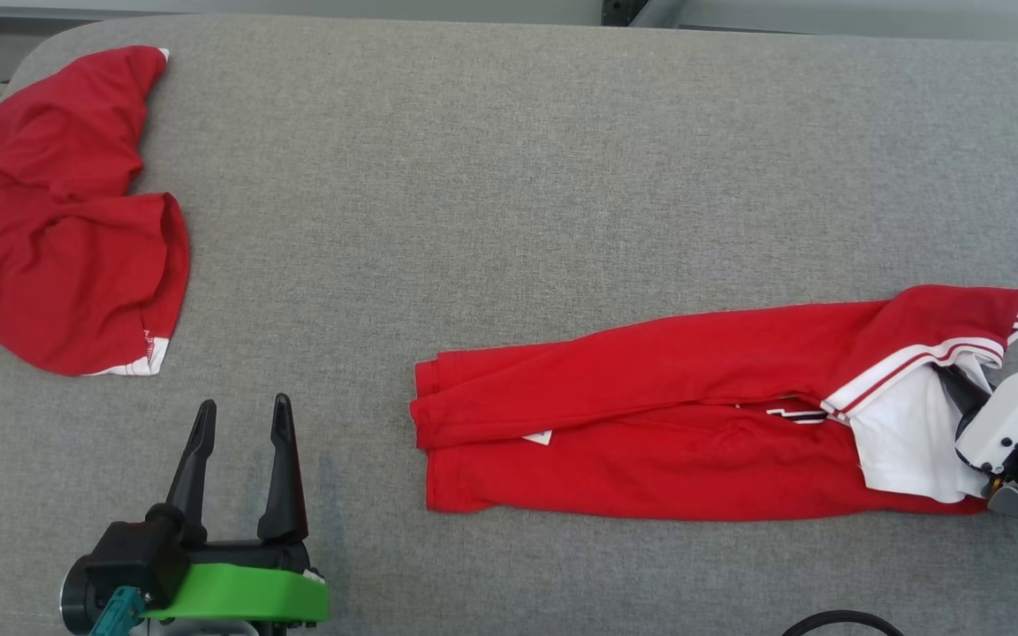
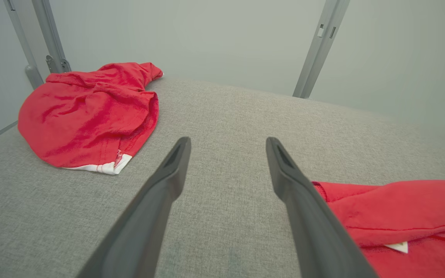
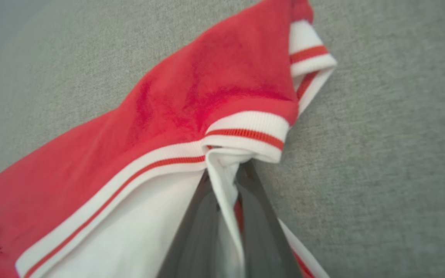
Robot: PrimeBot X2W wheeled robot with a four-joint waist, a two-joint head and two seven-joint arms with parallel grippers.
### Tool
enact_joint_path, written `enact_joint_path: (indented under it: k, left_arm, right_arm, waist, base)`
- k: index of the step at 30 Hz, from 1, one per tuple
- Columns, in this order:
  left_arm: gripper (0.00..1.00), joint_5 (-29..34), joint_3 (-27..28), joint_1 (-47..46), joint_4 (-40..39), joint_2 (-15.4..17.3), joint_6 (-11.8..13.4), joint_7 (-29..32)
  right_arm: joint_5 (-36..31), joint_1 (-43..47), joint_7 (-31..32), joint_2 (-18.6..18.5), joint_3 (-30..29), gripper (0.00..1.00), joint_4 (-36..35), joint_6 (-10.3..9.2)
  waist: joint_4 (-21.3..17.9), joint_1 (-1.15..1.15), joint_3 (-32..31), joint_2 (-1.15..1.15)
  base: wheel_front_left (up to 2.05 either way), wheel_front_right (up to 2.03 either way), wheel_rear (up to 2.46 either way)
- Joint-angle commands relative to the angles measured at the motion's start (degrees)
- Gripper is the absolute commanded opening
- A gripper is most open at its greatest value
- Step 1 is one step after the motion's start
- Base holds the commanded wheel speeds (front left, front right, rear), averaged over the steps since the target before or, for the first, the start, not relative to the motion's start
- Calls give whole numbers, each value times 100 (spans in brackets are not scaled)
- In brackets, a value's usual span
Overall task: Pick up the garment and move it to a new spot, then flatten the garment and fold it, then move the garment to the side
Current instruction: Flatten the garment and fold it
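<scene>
At the collar end of the red garment [image 1: 650, 442], stretched on the grey table [image 1: 518, 177], the right gripper [image 3: 226, 173] pinches a white fold; beyond its other end, the left gripper [image 1: 242, 411] stands with jaws spread, empty.

1. This looks like a robotics lab or test cell rather than a home or a shop.
2. The work surface is a wide table covered in grey woven fabric [image 1: 509, 177], with a rounded corner at the upper left of the head view.
3. In the left wrist view, slim grey metal frame posts [image 2: 319, 46] rise at the upper left and upper right, with small brackets on them.
4. Behind the posts stand plain pale grey-green panels [image 2: 207, 34].
5. A black cable loop [image 1: 840, 621] shows at the bottom edge of the head view, towards the right.
6. A crumpled red garment [image 1: 58, 238] at the upper left and a long red garment with white striped trim [image 1: 695, 415] at the lower right lie directly on the fabric.
</scene>
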Motion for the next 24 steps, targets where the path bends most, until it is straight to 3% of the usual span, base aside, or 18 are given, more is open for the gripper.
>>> enact_joint_path:
  k: [1,8,14,17,20,24]
  left_arm:
    - [100,-14,8,-9,11,-5,-32,-23]
    - [100,134,60,-19,112,-6,-213,-20]
    - [100,273,259,42,191,-3,-377,-20]
    - [100,312,280,151,253,-4,-431,-19]
    - [100,286,233,237,287,-3,-456,-19]
    - [100,210,170,295,291,-3,-479,-20]
  right_arm:
    - [75,189,123,93,85,0,72,1]
    - [425,219,80,-514,-417,0,-83,-6]
    - [447,497,62,-1171,-1294,0,23,-4]
    - [332,554,99,-1309,-1657,0,-17,1]
    - [235,660,215,-1351,-1653,0,-518,1]
    - [170,800,389,-1146,-1129,0,-1677,0]
  waist:
    - [-25,0,-16,0]
    - [-138,0,-33,0]
    - [-206,0,-124,0]
    - [-251,0,-255,0]
    - [-284,0,-381,0]
    - [-346,0,-458,0]
  base:
    - [0,0,0]
    - [0,0,0]
    - [0,0,0]
    - [0,0,0]
    - [0,0,0]
    - [0,0,0]
